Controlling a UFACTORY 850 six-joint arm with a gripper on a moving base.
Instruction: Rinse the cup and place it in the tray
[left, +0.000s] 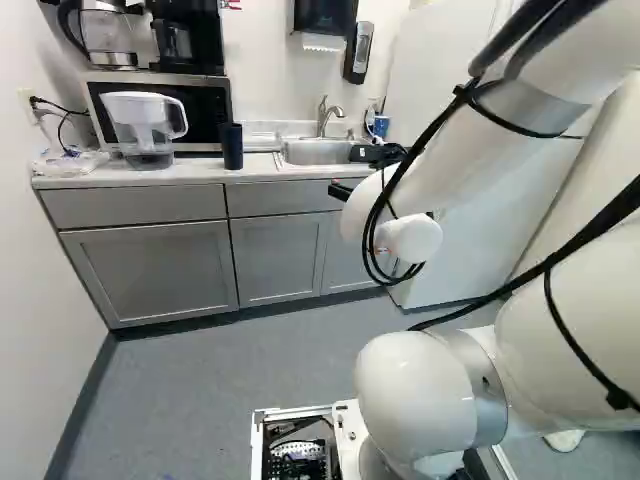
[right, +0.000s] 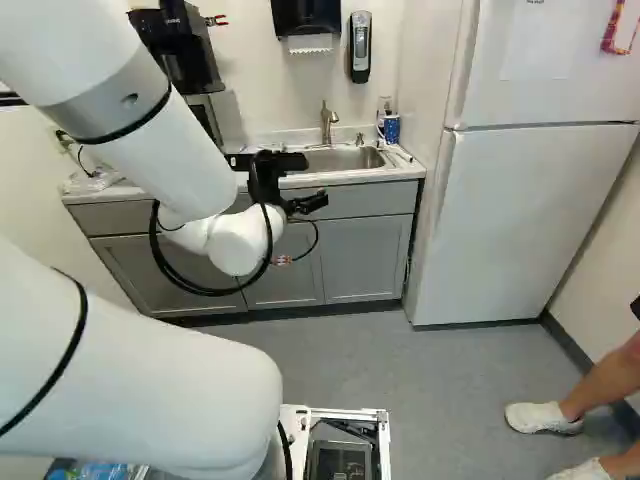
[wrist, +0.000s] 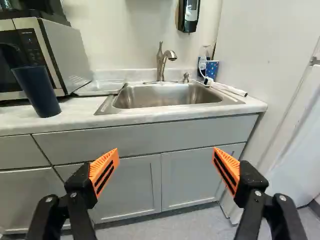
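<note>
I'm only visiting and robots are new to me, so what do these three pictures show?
The machine is one white robot arm on a moving base. Its hand is a black two-fingered gripper with orange pads, standing wide open and holding nothing.

Two pictures look ahead from the base, behind the arm, from its left and its right. The third looks along the gripper from the wrist. All show the same kitchen.

On the counter are a microwave, a pitcher, a dark blue cup and, beside the sink, a shallow tray.

Seemingly free air above sink (wrist: 165, 97), faucet (wrist: 160, 64) at rear
</note>
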